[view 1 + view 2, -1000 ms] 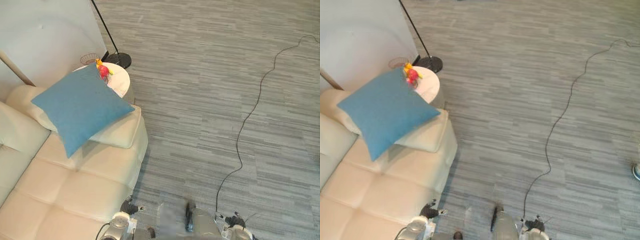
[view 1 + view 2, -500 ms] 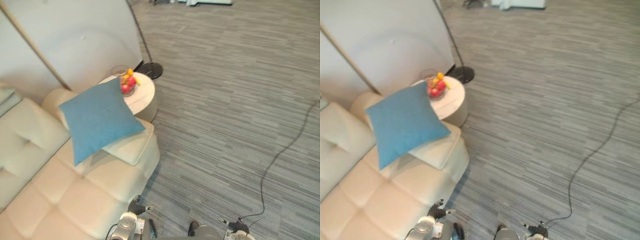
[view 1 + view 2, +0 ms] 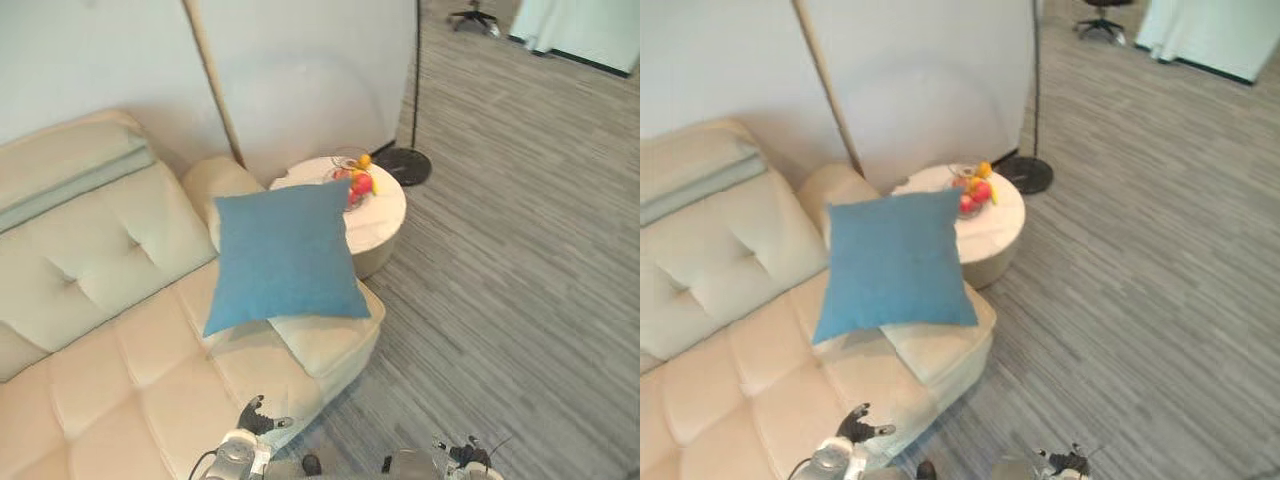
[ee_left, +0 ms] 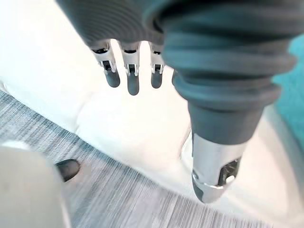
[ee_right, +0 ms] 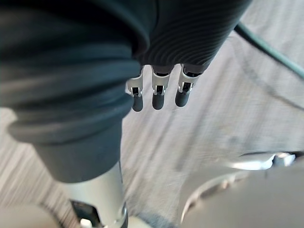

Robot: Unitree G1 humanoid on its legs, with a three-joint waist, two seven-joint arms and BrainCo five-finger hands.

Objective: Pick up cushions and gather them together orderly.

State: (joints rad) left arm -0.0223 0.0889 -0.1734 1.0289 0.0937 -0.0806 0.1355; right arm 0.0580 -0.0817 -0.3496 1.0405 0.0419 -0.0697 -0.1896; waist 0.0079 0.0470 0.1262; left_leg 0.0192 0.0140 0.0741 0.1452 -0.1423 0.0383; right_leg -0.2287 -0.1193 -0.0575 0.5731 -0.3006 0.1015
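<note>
While the robot stood at the front edge of a cream tufted leather sofa (image 3: 100, 300), both of its hands hung low and held nothing. A square blue fabric cushion (image 3: 285, 255) leaned at the sofa's far end, its upper edge near the armrest and its lower edge resting on a flat cream cushion (image 3: 325, 345) that lay on the seat. Just beyond them stood a small round white desk (image 3: 388, 208) carrying a wire basket of red and yellow fruit (image 3: 355, 182).

The left hand (image 3: 252, 414) hovered over the sofa's front edge, fingers (image 4: 132, 78) straight and relaxed, thumb apart. The right hand (image 3: 465, 452) hung over the grey striped carpet (image 3: 520, 280), its fingers equally slack.

The blue cushion lay straight ahead of the left hand, across the seat and well apart from it. The right hand was farther off to the side. Being square, the cushion offered no long axis; its nearest part was the lower edge. The left arm looked the better placed to reach first.
</note>
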